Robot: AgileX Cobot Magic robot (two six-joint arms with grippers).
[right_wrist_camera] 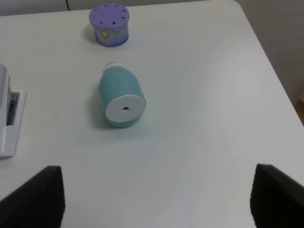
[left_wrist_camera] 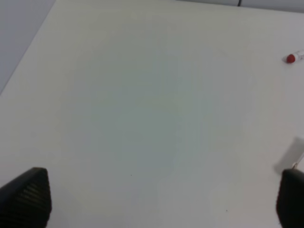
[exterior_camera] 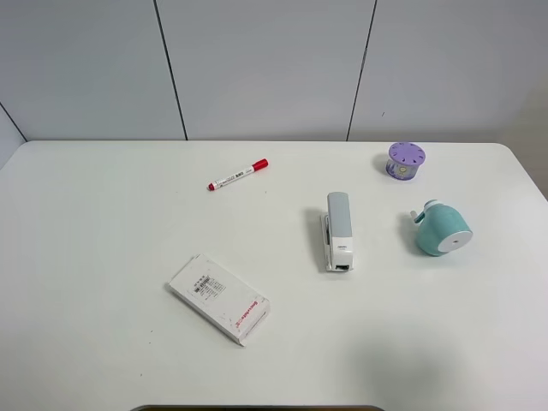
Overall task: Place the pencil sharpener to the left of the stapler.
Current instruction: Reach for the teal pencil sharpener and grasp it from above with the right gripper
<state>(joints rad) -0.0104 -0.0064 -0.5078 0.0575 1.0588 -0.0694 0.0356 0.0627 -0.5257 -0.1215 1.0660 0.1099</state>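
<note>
**Sharpener lies right of the stapler; both sets of fingers spread wide**

The smooth white counter (exterior_camera: 103, 342) fills most of the exterior high frame, with pale grey wall panels (exterior_camera: 257, 68) across the top. The largest thing on it is a flat white labelled box (exterior_camera: 218, 298), lying at a slant left of centre in the lower half. Right of centre lies the slim light grey and white stapler (exterior_camera: 337, 231), its length running up and down the frame. The teal barrel-shaped plastic pencil sharpener (exterior_camera: 443, 229) lies on its side in the right part of the frame. It is to the right of the stapler and apart from it, with its flat pale round face turned toward the lower right. A white marker with a red cap (exterior_camera: 237, 175) lies slanted in the upper part, left of centre. A small purple cylinder with a dotted top (exterior_camera: 405, 160) stands in the upper right, above the pencil sharpener and clear of it.

The dark ribbed left fingers (left_wrist_camera: 26, 197) are spread wide over bare counter, grasping nothing. The right fingers (right_wrist_camera: 35, 197) are likewise released and empty, and the pencil sharpener lies beyond them, untouched.
</note>
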